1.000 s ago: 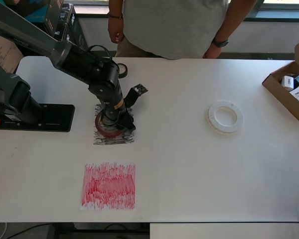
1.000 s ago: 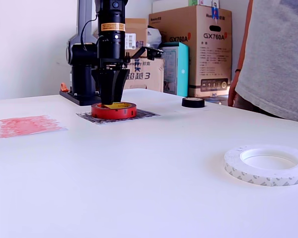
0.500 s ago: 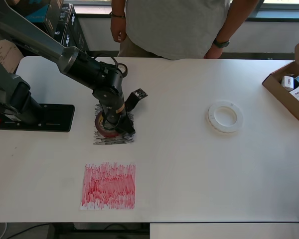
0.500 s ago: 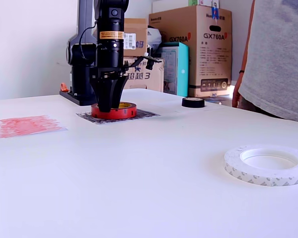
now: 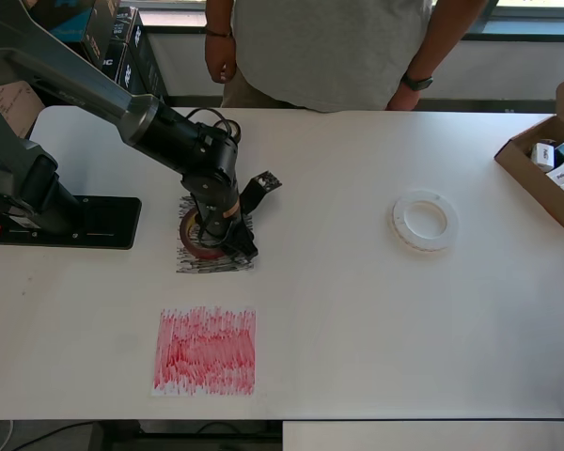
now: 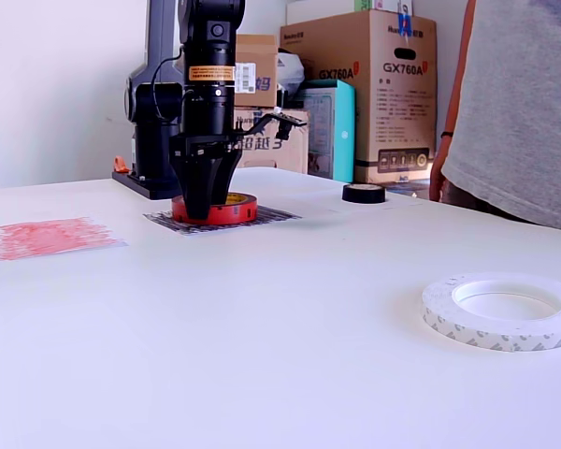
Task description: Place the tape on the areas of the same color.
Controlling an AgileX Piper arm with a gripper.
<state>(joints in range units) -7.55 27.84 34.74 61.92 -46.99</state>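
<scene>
Exterior view: end effector (image 6: 202,208) open at red tape roll (image 6: 226,209) (flat, hole upward) on black patch (image 6: 262,217).

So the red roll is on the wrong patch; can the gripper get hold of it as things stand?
Probably yes: the gripper is already down at the red roll on the black patch, nothing blocking.
</scene>
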